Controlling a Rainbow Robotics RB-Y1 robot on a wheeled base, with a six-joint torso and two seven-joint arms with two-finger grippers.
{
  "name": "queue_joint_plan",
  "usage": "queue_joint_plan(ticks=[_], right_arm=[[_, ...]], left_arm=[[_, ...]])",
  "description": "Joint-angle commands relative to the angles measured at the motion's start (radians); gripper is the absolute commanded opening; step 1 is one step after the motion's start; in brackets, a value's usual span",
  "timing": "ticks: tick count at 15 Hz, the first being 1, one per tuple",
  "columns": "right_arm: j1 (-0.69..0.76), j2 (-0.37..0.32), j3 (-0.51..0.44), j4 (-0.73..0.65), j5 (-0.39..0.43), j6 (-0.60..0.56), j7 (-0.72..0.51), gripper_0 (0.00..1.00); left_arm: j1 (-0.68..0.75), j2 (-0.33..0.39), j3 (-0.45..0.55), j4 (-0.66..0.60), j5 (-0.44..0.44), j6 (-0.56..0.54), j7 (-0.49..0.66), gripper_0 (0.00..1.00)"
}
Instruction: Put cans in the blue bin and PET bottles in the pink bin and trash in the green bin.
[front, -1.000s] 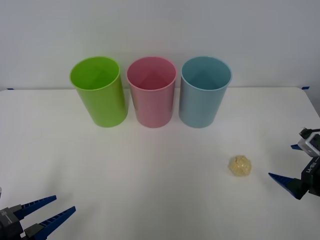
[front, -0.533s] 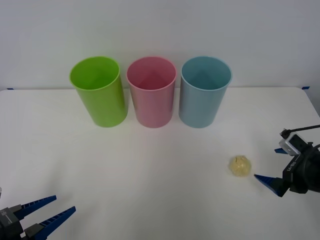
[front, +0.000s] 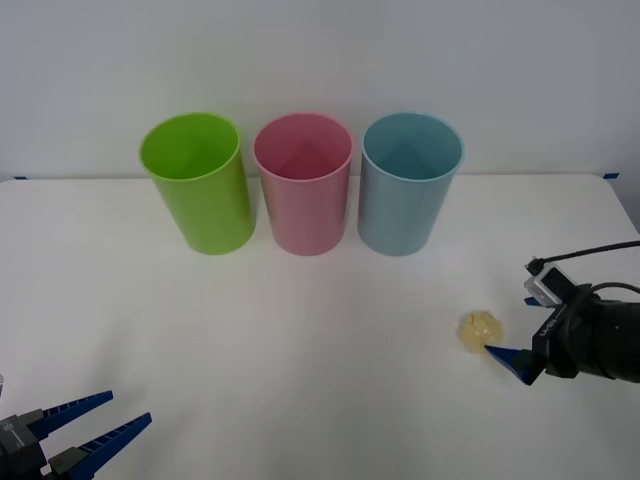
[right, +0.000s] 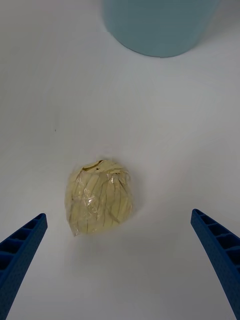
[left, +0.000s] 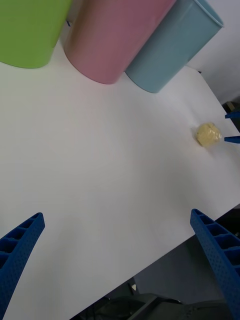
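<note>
White tabletop (front: 300, 330) against a plain pale wall; three bins stand in a row at the far side, one piece of trash lies loose on the surface. Right gripper (front: 512, 336): jaws spread wide, holding nothing, low over the table just beside the trash (front: 479, 330), on the side away from the parked left arm. In the right wrist view the two blue fingers (right: 20, 250) sit at the corners with the trash (right: 100, 196) ahead of them and between their lines, slightly nearer one finger than the other, not touching either. Trash is a lumpy, roughly round wad, so no clear long axis; approach angle should matter little. Judgement: reach phase, grasp not yet made; the ball lies straight ahead of the open jaws, so a short advance then closing should bracket it. Right arm is much the nearer one. From the trash, the blue bin (front: 410, 195) is the closest bin, the pink bin (front: 303, 195) next, the green bin (front: 197, 180) farthest, well apart. Left gripper (front: 95, 425) parked open and empty, far from the trash, at the table's near edge.
</note>
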Motion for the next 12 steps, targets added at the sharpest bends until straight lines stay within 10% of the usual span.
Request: queue_joint_plan(ticks=[1,12], right_arm=[[-0.022,0.003,0.037,0.049,0.011,0.040,0.002,1.00],[-0.062,0.003,0.123,0.157,0.048,0.109,0.014,1.00]], left_arm=[[0.000,0.000,0.000,0.000,0.000,0.000,0.000,1.00],[0.000,0.000,0.000,0.000,0.000,0.000,0.000,1.00]])
